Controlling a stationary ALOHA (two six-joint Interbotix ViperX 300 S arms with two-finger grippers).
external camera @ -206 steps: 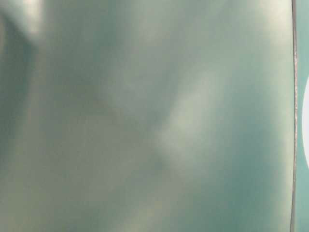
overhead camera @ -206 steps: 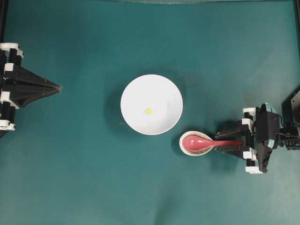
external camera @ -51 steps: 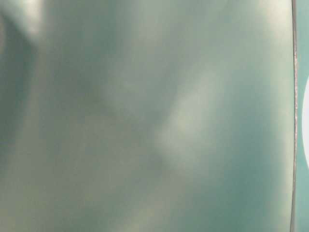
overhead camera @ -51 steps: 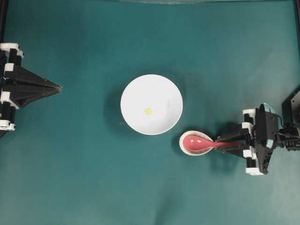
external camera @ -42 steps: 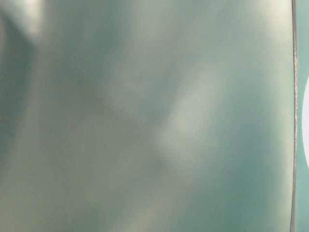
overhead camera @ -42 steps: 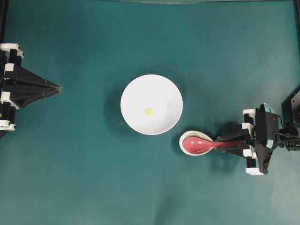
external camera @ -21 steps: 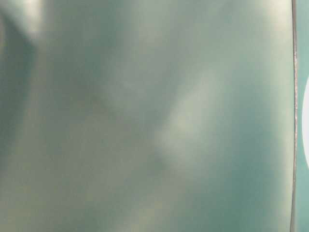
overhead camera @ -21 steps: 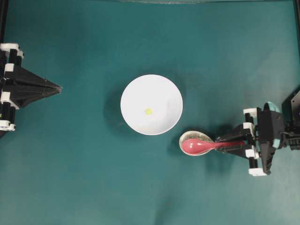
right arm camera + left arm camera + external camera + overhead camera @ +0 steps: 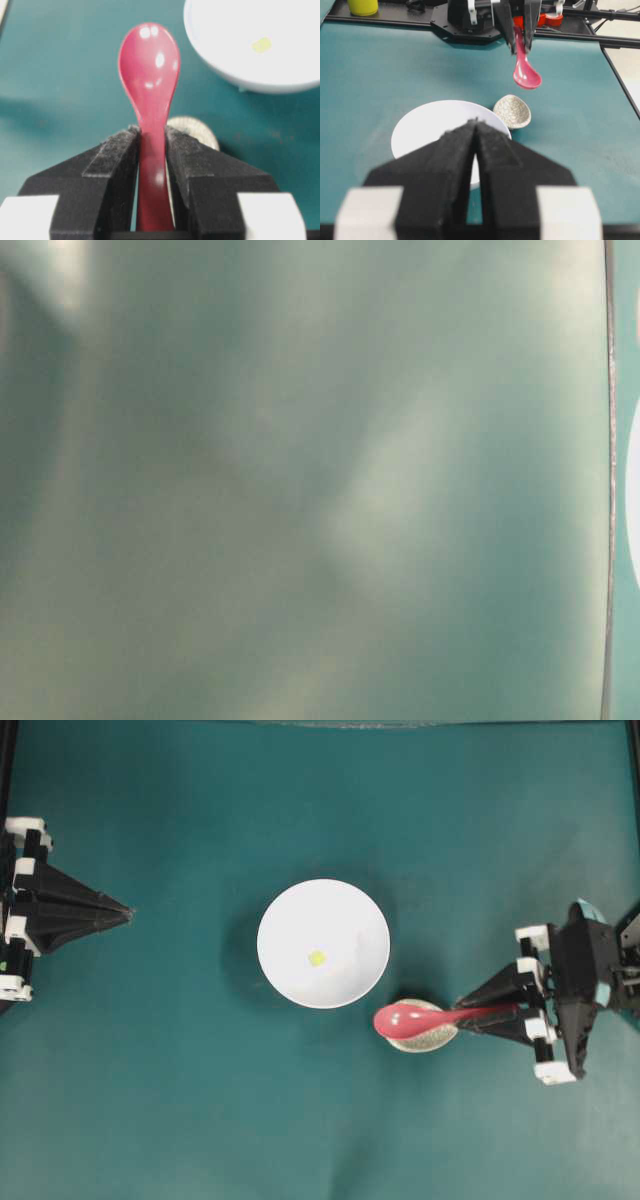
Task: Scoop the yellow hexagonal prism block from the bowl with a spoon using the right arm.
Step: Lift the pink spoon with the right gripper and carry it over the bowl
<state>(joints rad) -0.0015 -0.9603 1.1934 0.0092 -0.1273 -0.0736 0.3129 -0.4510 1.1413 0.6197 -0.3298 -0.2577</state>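
Overhead: yellow block (image 9: 316, 958) in bowl (image 9: 350, 910).

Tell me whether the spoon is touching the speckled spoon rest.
Apart. The left wrist view shows the spoon, clamped in the right tool, hanging in the air with teal table visible between its scoop and the spoon rest.

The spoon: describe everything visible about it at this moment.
The spoon is a glossy pink-red soup spoon, ceramic or plastic by its shine, with an oval scoop and a short straight handle. The right gripper is shut on the handle, black padded fingers pressing both sides. It hangs lifted clear above the speckled spoon rest, scoop empty and pointing toward the white bowl, outside its rim. Nothing else touches it.
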